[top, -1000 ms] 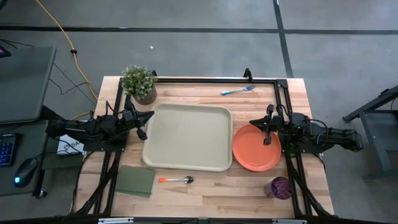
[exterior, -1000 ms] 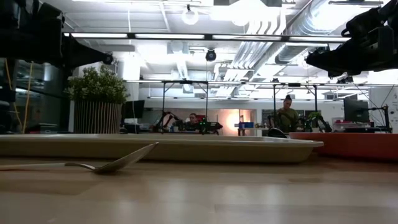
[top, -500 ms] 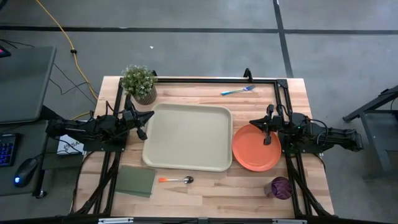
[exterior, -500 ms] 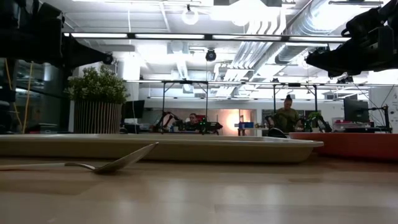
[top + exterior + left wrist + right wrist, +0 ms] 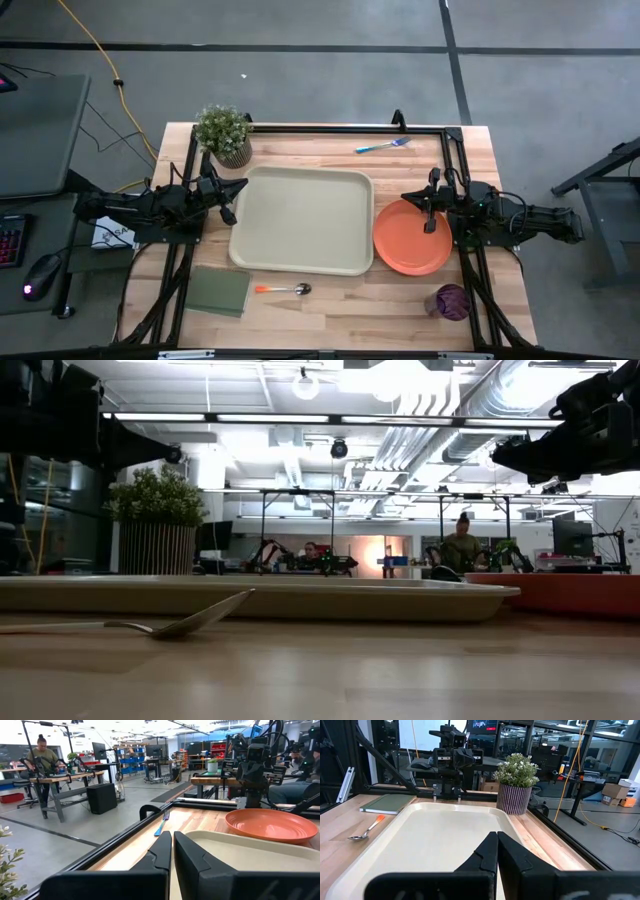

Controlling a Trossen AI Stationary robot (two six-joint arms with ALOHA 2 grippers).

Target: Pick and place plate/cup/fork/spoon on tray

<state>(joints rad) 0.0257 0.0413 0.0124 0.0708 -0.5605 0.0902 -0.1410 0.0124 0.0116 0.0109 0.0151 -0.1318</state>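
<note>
The right gripper (image 5: 412,197) is hovering clenched and empty at centre-right of the high view, over the far edge of the plate (image 5: 411,238), which is lying just right of the bare tray (image 5: 302,220) (so this arm is likely nearer). At centre-left, the left gripper (image 5: 238,187) is waiting, clenched too.

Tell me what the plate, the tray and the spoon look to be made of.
Plate: likely plastic, evenly orange with a soft sheen. Tray: likely plastic, matte cream, moulded rounded corners and rim. Spoon: shiny silvery bowl, probably metal; orange handle looks plastic.
</note>
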